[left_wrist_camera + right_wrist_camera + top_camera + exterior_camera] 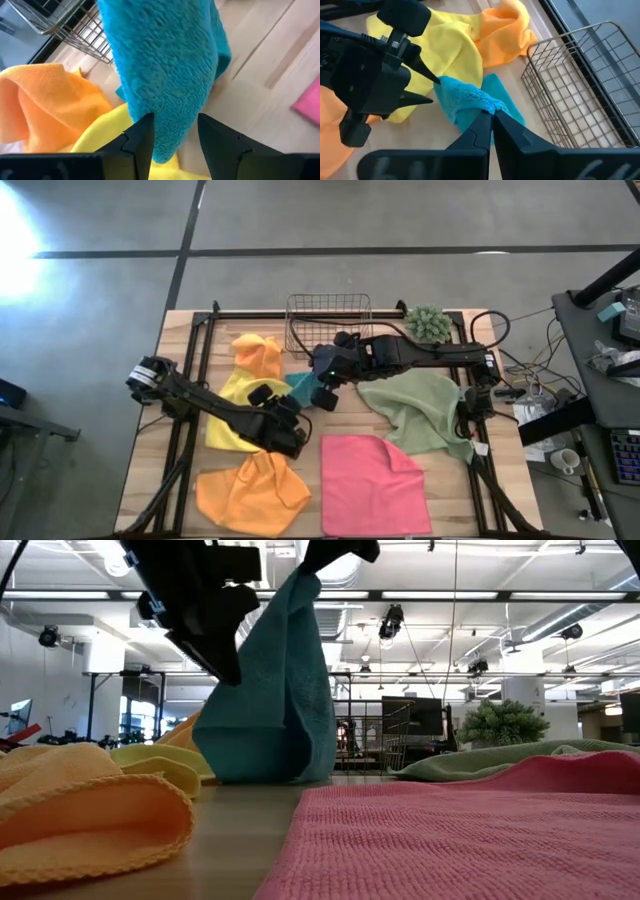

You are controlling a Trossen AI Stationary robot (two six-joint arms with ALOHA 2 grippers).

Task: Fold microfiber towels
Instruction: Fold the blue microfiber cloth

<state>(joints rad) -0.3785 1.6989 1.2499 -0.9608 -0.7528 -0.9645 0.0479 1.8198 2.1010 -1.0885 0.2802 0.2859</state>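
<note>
My right gripper [492, 117] is shut on a teal towel [303, 387] at mid-table, in front of the basket. The towel [270, 690] hangs as a folded drape. My left gripper [175, 135] is open beside it, one finger on each side of the towel's hanging part [165, 100]. An orange towel [258, 355] and a yellow towel [235, 405] lie crumpled at the left. A second orange towel [250, 495] lies near the front edge. A pink towel [372, 485] lies flat, and an olive green towel [420, 410] lies loosely spread at the right. My right gripper pinches the teal towel's bunched top [485, 106] between its two fingers, slanting down from the far right. The towel hangs below the fingers, and its lower end [265, 772] rests on the table. My left gripper straddles the hanging cloth; whether a finger [142, 132] touches it, I cannot tell.
A wire basket [328, 320] stands at the far edge, with a small green spiky plant [428, 323] to its right. Black rails [195, 380] run along the table's sides. Bare wood [310, 450] shows between the pink and near orange towels.
</note>
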